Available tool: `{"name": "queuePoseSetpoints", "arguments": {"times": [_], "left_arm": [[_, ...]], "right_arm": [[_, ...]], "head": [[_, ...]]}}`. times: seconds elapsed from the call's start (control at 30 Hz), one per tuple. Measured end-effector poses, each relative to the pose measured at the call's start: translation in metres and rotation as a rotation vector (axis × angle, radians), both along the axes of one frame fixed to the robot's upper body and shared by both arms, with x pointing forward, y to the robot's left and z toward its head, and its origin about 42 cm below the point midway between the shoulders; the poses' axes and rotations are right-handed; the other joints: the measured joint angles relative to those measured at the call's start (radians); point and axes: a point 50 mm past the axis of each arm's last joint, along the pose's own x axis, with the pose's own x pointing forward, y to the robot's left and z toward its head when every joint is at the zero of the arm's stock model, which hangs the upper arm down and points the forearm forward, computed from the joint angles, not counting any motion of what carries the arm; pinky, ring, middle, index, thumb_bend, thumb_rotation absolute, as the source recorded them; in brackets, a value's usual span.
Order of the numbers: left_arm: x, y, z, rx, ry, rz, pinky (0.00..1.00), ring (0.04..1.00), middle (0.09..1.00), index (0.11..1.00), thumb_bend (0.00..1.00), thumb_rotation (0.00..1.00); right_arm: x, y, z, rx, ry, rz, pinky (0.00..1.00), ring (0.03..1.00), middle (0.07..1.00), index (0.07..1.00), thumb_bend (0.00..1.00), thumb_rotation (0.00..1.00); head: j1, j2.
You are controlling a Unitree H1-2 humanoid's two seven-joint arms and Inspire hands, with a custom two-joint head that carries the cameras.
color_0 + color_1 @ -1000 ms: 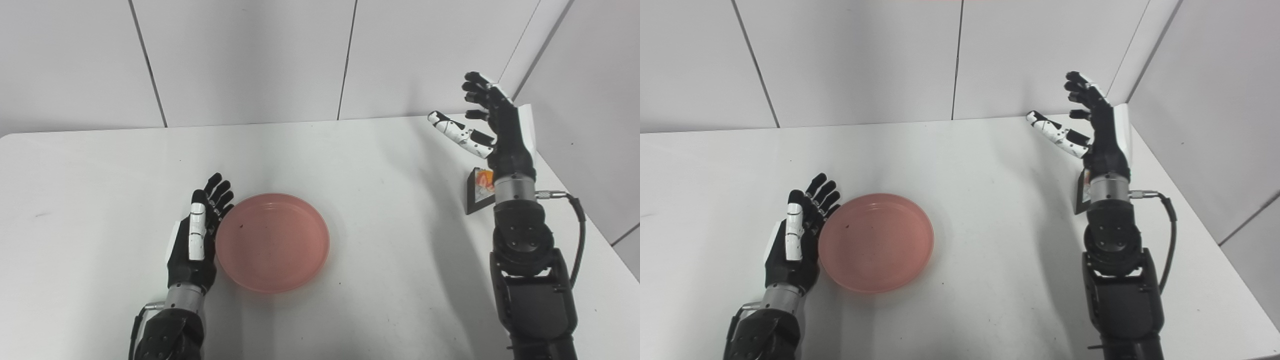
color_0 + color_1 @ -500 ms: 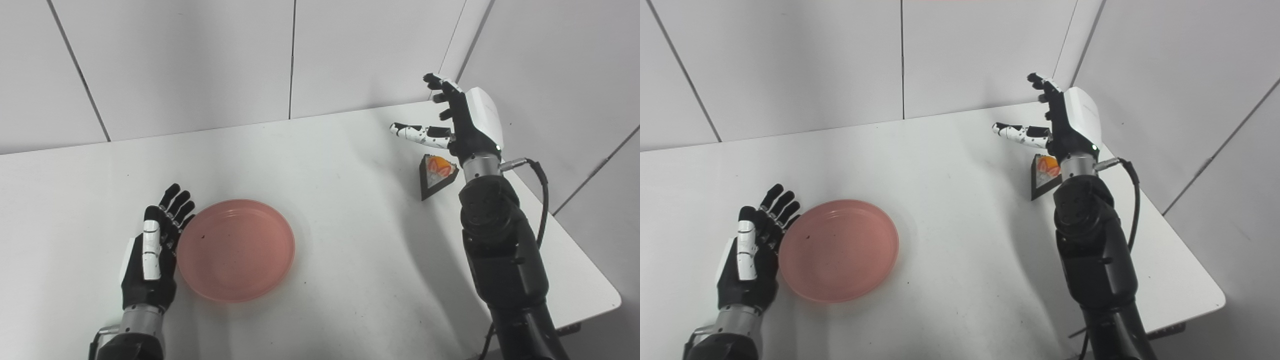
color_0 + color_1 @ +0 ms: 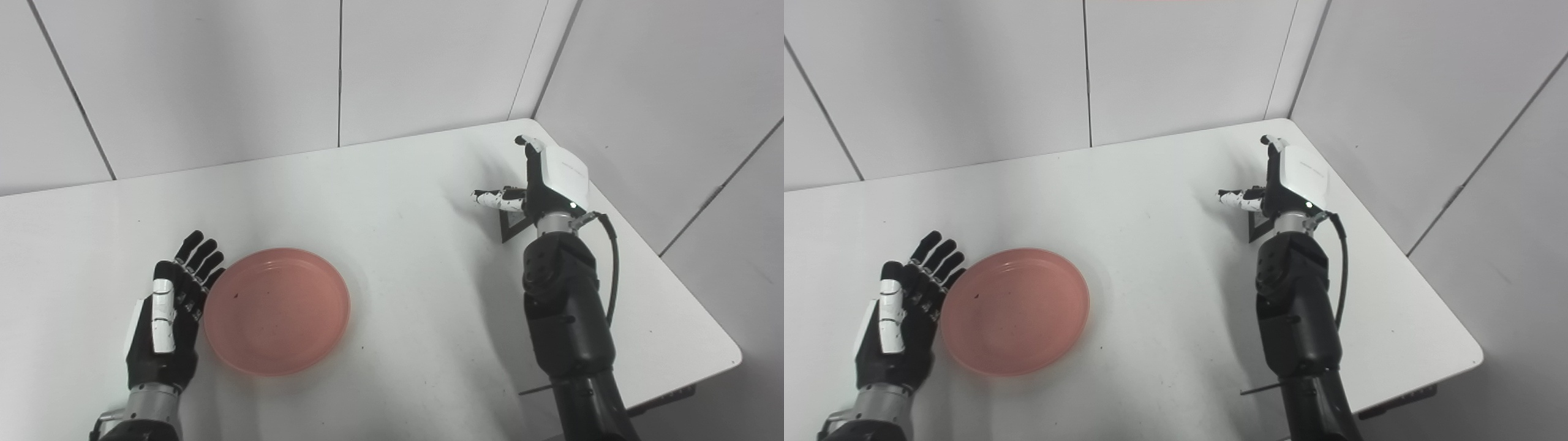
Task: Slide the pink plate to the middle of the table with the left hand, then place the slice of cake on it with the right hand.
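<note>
Dark wedge-shaped cake slice [image 3: 510,226] under my spread, empty right hand [image 3: 539,184] looks soft; I'd pinch its firm sides; left hand [image 3: 168,312] rests open on its side beside the round pink plate [image 3: 277,310]

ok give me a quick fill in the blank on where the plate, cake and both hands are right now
1. The pink plate holds ____.
2. The left robot hand rests open against the plate's ____ edge.
3. The right robot hand hovers open over the slice of cake, which sits near the table's ____ corner.
4. The table is ____ in colour.

Missing words: nothing; left; far right; white
</note>
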Motion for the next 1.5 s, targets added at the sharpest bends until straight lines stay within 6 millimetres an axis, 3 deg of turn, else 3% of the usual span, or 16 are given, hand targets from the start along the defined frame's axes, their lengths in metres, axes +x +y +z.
{"name": "queuePoseSetpoints", "arguments": {"times": [0.57,0.63,0.77,0.83,0.87,0.93,1.03,1.1,1.17,1.37,1.5], "left_arm": [[0.001,0.002,-0.002,0.018,0.002,-0.011,0.87,0.896,0.896,0.867,0.66,0.97],[0.001,0.002,-0.002,0.02,0.003,-0.013,0.88,0.9,0.897,0.869,0.65,0.98],[0.001,0.002,-0.002,0.021,0.002,-0.015,0.88,0.898,0.894,0.866,0.64,0.98],[0.0,0.002,-0.002,0.021,0.002,-0.016,0.88,0.899,0.894,0.867,0.65,0.98],[0.0,0.001,-0.002,0.022,0.002,-0.016,0.89,0.903,0.897,0.872,0.65,0.98],[0.001,0.001,-0.002,0.022,0.001,-0.017,0.88,0.898,0.893,0.867,0.65,0.98],[0.001,0.001,-0.002,0.023,0.001,-0.017,0.88,0.9,0.896,0.869,0.65,0.99],[0.001,0.001,-0.002,0.023,-0.001,-0.02,0.88,0.9,0.894,0.867,0.65,0.99],[0.001,0.0,-0.002,0.025,-0.002,-0.019,0.88,0.9,0.895,0.868,0.65,0.99],[0.001,0.0,-0.002,0.026,-0.002,-0.021,0.89,0.9,0.895,0.87,0.65,0.99],[0.0,0.0,-0.001,0.026,-0.003,-0.022,0.89,0.901,0.898,0.871,0.65,0.99]], "right_arm": [[0.011,-0.009,-0.04,0.009,0.066,-0.03,0.8,0.904,0.899,0.851,0.66,0.52],[0.013,-0.011,-0.043,0.015,0.076,-0.037,0.72,0.861,0.887,0.839,0.64,0.48],[0.014,-0.013,-0.049,0.03,0.095,-0.041,0.69,0.834,0.872,0.824,0.6,0.44],[0.015,-0.014,-0.049,0.028,0.094,-0.047,0.69,0.807,0.829,0.787,0.57,0.29],[0.016,-0.016,-0.049,0.031,0.094,-0.048,0.62,0.739,0.775,0.763,0.56,0.17],[0.017,-0.02,-0.048,0.041,0.087,-0.05,0.41,0.525,0.609,0.709,0.57,0.04],[0.02,-0.027,-0.046,0.061,0.053,-0.059,0.29,0.375,0.5,0.629,0.56,0.01],[0.021,-0.03,-0.045,0.072,0.022,-0.064,0.25,0.329,0.481,0.517,0.53,0.0],[0.021,-0.031,-0.046,0.086,-0.003,-0.076,0.23,0.299,0.474,0.49,0.53,0.0],[0.018,-0.031,-0.048,0.106,-0.048,-0.086,0.16,0.228,0.47,0.483,0.53,0.0],[0.013,-0.025,-0.038,0.106,-0.126,-0.073,0.12,0.183,0.469,0.479,0.52,0.0]], "head": [[0.009,0.009],[0.009,0.009],[0.011,0.009],[0.014,0.009],[0.017,0.009],[0.018,0.011],[0.02,0.011],[0.02,0.011],[0.023,0.014],[0.028,0.015],[0.037,0.017]]}}
